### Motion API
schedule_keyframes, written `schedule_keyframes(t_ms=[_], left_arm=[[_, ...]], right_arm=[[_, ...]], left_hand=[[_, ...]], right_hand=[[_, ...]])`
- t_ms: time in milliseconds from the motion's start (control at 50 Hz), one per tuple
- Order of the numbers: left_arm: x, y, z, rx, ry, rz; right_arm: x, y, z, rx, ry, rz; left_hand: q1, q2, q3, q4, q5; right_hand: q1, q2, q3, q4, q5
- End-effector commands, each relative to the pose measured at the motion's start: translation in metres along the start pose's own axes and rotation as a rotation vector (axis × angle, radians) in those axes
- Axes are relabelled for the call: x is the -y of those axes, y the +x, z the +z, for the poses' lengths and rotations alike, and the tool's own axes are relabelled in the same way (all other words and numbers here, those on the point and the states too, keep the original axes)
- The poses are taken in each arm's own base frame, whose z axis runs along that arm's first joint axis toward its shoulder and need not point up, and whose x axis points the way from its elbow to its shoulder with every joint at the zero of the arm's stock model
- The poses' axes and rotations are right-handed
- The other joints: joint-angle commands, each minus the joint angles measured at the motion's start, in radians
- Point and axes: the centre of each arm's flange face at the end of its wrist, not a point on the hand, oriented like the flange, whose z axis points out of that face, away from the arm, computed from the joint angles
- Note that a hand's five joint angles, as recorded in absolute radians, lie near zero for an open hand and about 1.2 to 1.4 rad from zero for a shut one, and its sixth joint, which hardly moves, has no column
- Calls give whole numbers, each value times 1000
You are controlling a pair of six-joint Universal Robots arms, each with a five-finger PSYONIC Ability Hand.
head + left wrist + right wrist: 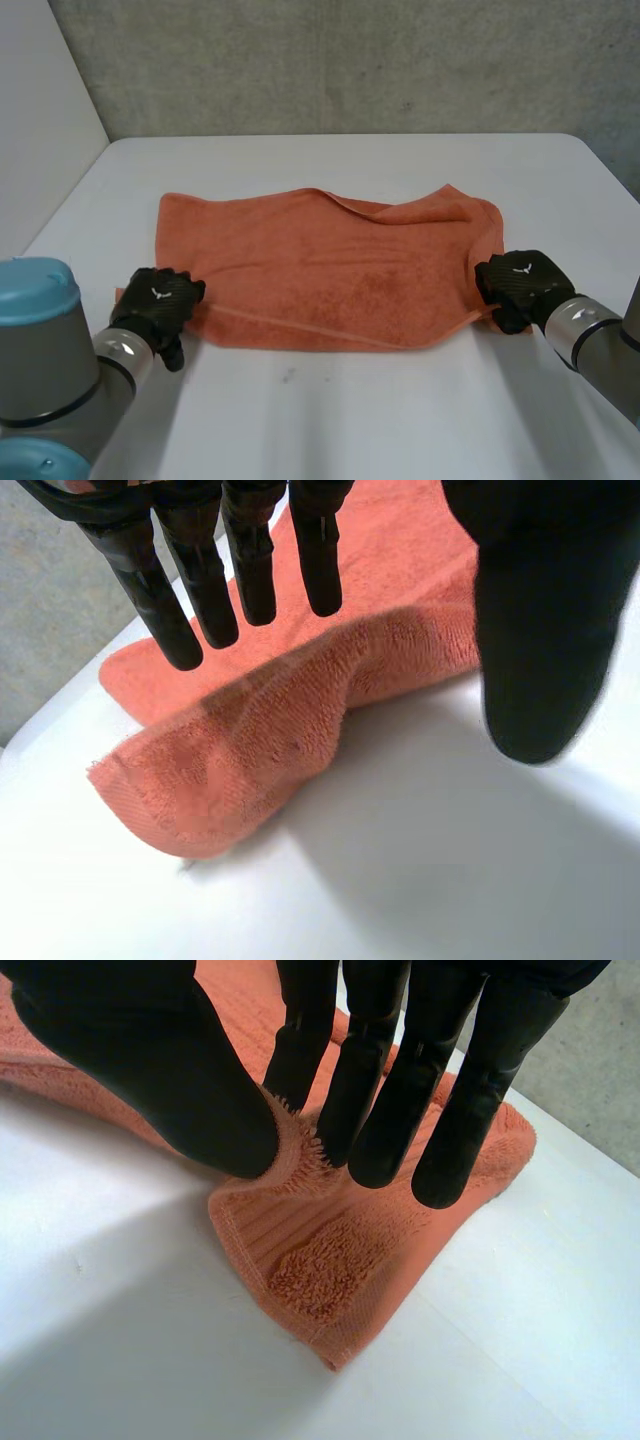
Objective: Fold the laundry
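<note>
Orange towel (320,265) lies spread across the middle of the white table (350,420), long side running from my left to my right. There is a raised wrinkle along its far edge, and a thin hem line runs just inside the near edge.

My left hand (155,303) is at the towel's near left corner. In the left wrist view its fingers (205,595) are straight and a little apart, hanging over the cloth, with the thumb (540,640) well off to the side over bare table — nothing gripped. The corner below them is doubled over into a soft roll.

My right hand (520,282) is at the near right corner. In the right wrist view the thumb (170,1080) is pressed toward the fingers (365,1090) with a ridge of towel caught between them — a pinch just in from the corner. Beyond the pinch, the corner tip lies on the table past my fingertips, its stitched hem showing.

Both arms come in from the near side of the table, one at each end of the towel.
</note>
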Motion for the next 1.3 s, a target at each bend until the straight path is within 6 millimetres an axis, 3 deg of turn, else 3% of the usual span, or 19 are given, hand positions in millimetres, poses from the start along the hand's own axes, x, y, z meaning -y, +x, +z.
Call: schedule_keyframes(t_ms=[20,200,320,620,780,900,980,1020,1060,1140,1300], left_arm=[[35,-22,-11,46,78,-8],[44,-43,-4,104,93,-22],[34,-63,16,108,58,-53],[7,-73,49,45,-77,-111],[0,-71,49,25,-116,-117],[-4,-67,47,7,-148,-124],[-4,-67,45,13,-148,-123],[-1,-69,44,22,-132,-121],[1,-71,45,32,-113,-120],[14,-77,42,70,-44,-110],[30,-85,35,149,44,-114]], right_arm=[[0,-1,-4,2,3,1],[-4,-4,-6,11,-8,8],[-5,-5,-7,14,-11,9],[-7,-6,-8,17,-16,8],[-7,-6,-8,14,-20,9],[-7,-6,-7,9,-20,17],[-7,-4,-7,0,-23,27],[-8,-3,-7,-4,-24,32],[-8,5,-7,-25,-26,87],[-4,19,-8,-68,-15,204],[2,43,-18,-119,-2,405]], left_hand=[[1,5,-4,13,17],[15,19,11,28,32],[144,148,140,157,160],[271,275,267,283,287],[382,386,378,395,398],[640,644,636,653,656],[995,999,991,1007,1011],[995,1000,991,1008,1012],[995,1000,991,1008,1012],[995,1000,991,1008,1012],[995,1000,991,1008,1012]], right_hand=[[416,217,211,205,228],[416,217,211,205,228],[416,217,211,205,228],[416,217,211,205,228],[416,217,211,205,228],[416,217,211,205,228],[416,217,211,205,228],[416,217,211,205,228],[88,-111,-117,-123,-101],[-178,-377,-383,-389,-367],[-199,-398,-404,-410,-388]])
